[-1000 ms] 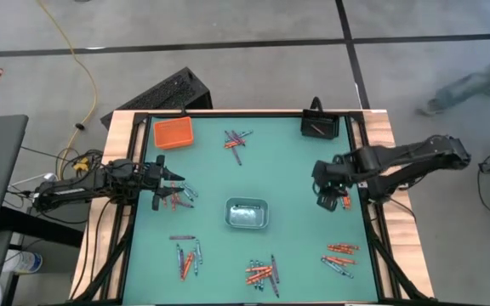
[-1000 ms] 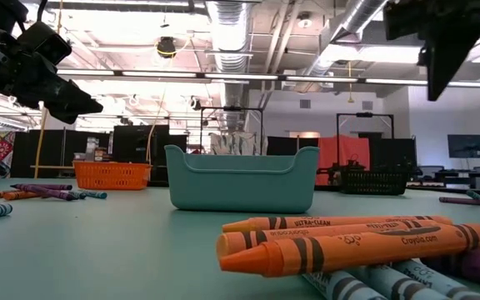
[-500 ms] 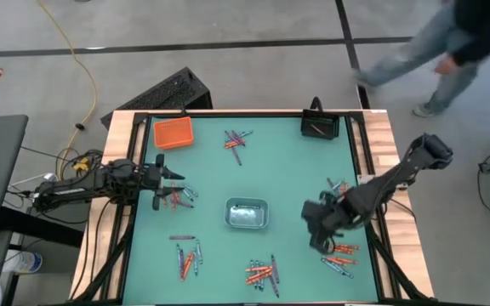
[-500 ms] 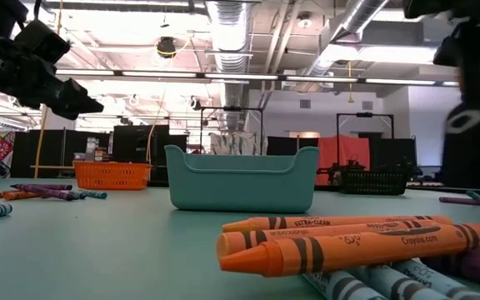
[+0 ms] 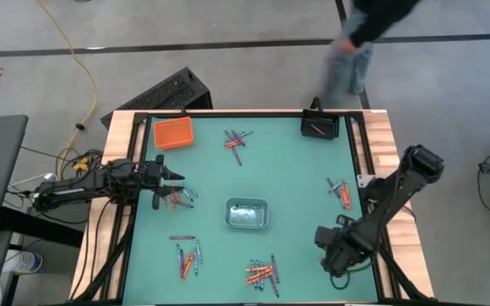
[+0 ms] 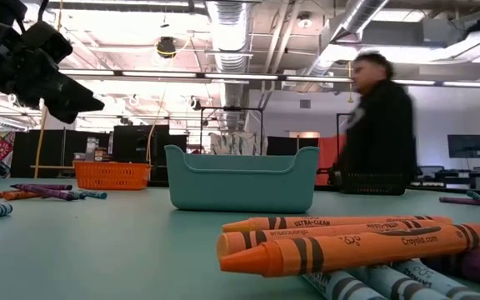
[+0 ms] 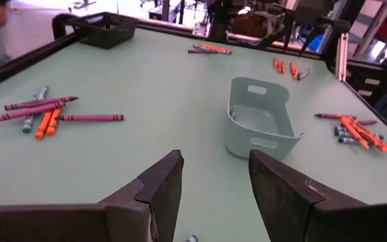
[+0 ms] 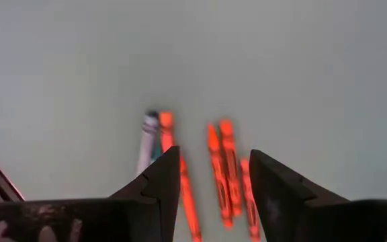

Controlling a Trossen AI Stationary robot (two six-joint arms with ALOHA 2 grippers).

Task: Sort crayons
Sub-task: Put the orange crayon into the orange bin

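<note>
The teal table top (image 5: 296,170) carries scattered crayon groups inside a wooden frame. Nearest the front edge, crayons (image 5: 260,273) lie in a bunch, with another bunch (image 5: 187,260) towards the left corner. The right gripper (image 5: 333,255) hangs low over the front right area; its fingers (image 8: 154,183) stand parted with nothing between them, directly above several orange crayons (image 8: 222,171) on the surface. At centre sits the opaque teal tray (image 5: 247,213). The left gripper (image 5: 173,183) hovers by the left edge over a small crayon group (image 5: 179,198), jaws parted and empty. Farther back lie more crayons (image 5: 236,140), the orange tray (image 5: 173,133) and the black tray (image 5: 320,127). A person (image 6: 379,137) passes beyond the table.
</note>
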